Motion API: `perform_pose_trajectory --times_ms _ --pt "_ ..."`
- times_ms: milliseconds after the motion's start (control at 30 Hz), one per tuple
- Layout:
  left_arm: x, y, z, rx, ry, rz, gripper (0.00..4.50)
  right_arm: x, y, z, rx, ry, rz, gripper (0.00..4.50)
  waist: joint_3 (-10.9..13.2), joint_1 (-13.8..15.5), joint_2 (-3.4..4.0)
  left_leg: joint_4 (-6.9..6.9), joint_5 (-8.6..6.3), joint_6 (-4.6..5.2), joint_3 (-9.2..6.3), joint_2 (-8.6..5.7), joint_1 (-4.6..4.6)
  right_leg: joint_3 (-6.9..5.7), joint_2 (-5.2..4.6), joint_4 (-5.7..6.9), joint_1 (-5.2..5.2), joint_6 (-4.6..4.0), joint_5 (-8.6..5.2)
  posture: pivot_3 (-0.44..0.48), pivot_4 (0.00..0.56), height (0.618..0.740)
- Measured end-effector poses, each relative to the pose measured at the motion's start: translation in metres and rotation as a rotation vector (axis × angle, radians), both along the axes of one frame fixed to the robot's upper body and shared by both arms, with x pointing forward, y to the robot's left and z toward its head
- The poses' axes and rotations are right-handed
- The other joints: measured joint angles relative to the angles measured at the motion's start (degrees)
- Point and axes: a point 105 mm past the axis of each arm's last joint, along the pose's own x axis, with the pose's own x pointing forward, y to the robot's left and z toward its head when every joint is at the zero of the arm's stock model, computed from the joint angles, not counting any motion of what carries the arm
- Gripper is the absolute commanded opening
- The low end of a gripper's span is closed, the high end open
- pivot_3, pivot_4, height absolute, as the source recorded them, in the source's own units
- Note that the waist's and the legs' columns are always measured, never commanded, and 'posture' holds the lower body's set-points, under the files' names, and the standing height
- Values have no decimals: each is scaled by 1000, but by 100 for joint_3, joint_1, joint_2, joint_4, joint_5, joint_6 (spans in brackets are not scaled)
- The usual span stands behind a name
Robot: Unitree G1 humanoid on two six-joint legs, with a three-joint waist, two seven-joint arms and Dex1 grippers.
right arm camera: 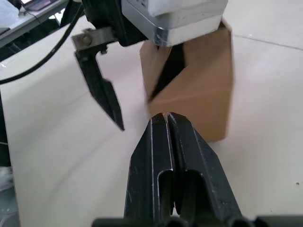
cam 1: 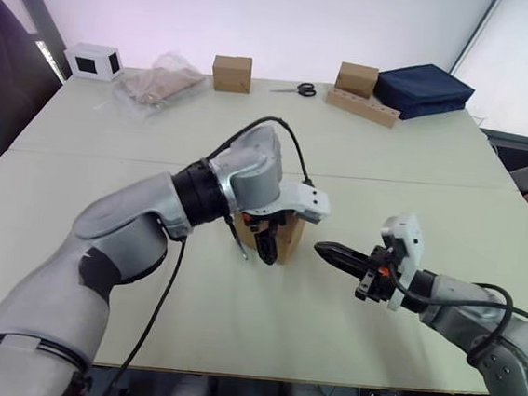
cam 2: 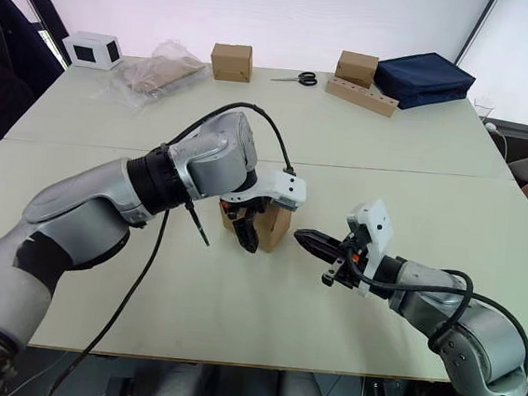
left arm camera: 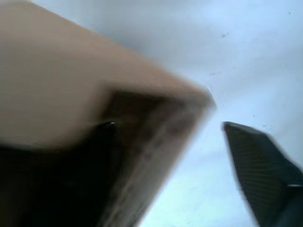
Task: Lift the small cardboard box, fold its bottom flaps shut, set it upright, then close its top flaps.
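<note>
The small cardboard box stands on the table's middle, with a dark slit between its flaps on the side that the right wrist view shows. My left gripper reaches down from above and is open. One finger hangs free beside the box, and the other goes into the slit. In the left wrist view the box is very close, with the free finger apart from it. My right gripper is shut and empty, its tips pointing at the box's side just short of it.
Along the far edge of the table stand a white box with a dark window, a plastic-wrapped bundle, two more cardboard boxes, scissors, a wooden block and a navy bag.
</note>
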Motion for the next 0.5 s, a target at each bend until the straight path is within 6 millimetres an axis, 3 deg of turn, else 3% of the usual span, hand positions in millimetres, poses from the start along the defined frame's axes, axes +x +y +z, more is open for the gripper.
perform_pose_trajectory --times_ms 367,500 --pt "0 5 2 0 6 22 4465 5 0 -5 1 -4 -12 0 0 -2 0 0 0 0 0 0 0 0 0 2 -1 0 0 0 150 740" --pt "2 13 15 -11 1 40 4465 6 0 -5 3 -6 -12 0 0 -3 1 0 0 -1 0 0 -1 0 0 5 -4 0 0 0 150 740"
